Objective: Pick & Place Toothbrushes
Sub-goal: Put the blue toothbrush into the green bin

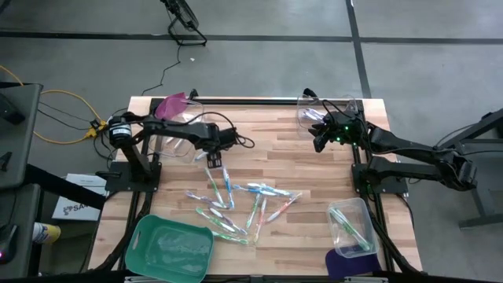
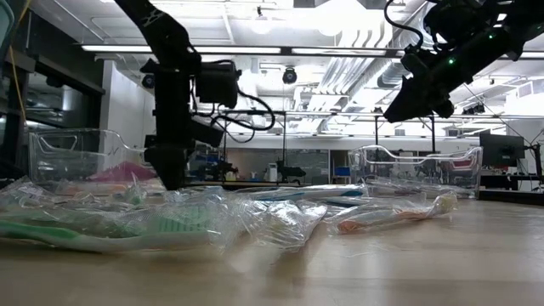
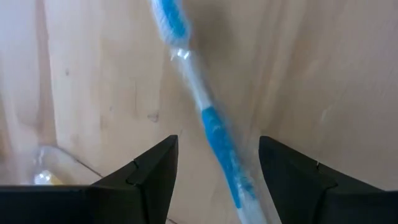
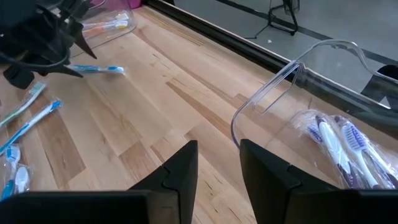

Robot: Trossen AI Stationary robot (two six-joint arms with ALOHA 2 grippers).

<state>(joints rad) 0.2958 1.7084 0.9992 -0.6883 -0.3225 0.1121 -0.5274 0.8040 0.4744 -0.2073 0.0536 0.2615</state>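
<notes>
Several wrapped toothbrushes (image 1: 244, 206) lie scattered on the middle of the wooden table (image 1: 283, 165). My left gripper (image 1: 212, 163) points down at the far left end of the pile, open. A blue-and-white toothbrush (image 3: 208, 118) in clear wrap lies on the wood between its two fingers, and no touch shows. The same brush (image 4: 96, 70) sticks out beside that gripper in the right wrist view. My right gripper (image 4: 219, 146) hangs open and empty at the far right, beside a clear bin (image 4: 292, 87) that holds purple-and-white toothbrushes (image 4: 339, 140).
A green tray (image 1: 169, 248) sits at the near left. A clear bin (image 1: 354, 226) with toothbrushes stands at the near right, beside a purple lid (image 1: 346, 263). Another clear bin (image 1: 177, 134) with a pink lid (image 1: 173, 106) stands at the far left.
</notes>
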